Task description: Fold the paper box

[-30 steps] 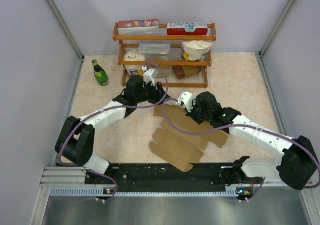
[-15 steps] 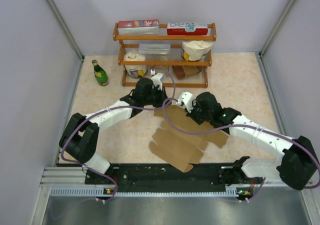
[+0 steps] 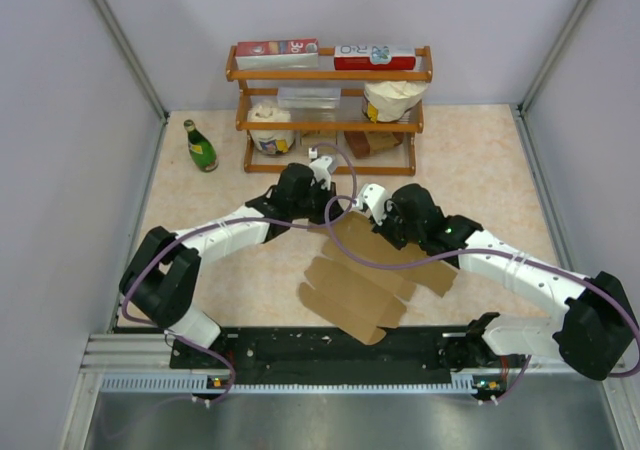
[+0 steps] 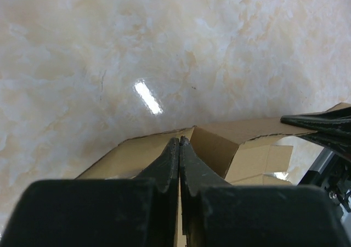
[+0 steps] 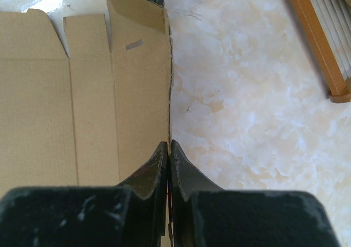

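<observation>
The paper box is a brown die-cut sheet lying mostly flat mid-table. My right gripper is shut on its far right edge; in the right wrist view that edge of the sheet runs straight into the closed tips. My left gripper is at the sheet's far corner. In the left wrist view its tips are pressed together over the top edge of a lifted flap, seemingly pinching it. The raised flap stands tilted up off the table.
A wooden rack stands at the back with red-and-white cartons on top and white tubs below. Its corner is close to my right gripper. A green bottle stands back left. Walls close in both sides.
My left gripper moved right to the sheet's far corner and shut there. The right arm and the rest of the sheet stayed still.
</observation>
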`<move>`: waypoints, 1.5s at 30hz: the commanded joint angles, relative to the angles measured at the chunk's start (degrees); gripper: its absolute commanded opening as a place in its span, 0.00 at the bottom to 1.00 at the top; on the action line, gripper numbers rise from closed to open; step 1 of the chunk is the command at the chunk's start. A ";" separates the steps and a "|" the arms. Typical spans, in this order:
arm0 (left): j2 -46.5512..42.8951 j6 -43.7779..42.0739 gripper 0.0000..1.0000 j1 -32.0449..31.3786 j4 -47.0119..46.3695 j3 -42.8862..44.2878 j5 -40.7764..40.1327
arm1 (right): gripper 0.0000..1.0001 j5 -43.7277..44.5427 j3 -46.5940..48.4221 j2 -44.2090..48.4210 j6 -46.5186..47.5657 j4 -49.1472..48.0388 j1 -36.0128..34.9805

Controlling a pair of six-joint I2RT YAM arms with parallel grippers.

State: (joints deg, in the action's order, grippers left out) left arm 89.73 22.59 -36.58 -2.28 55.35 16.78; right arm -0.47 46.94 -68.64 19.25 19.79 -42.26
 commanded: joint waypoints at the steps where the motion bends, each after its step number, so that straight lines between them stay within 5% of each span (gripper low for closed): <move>1: -2.89 0.53 0.00 -1.13 0.00 -1.91 -1.65 | 0.00 0.29 3.07 0.09 -1.05 -1.07 -0.63; 45: -4.21 4.05 0.00 -5.70 -4.49 -2.17 -1.48 | 0.00 -0.85 2.98 -1.41 -3.34 -1.77 -0.63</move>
State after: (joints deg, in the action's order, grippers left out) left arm 87.74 28.36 -42.15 -4.51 53.54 16.32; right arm -1.13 47.05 -69.93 16.84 19.77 -42.26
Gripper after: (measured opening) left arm 0.009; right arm 0.008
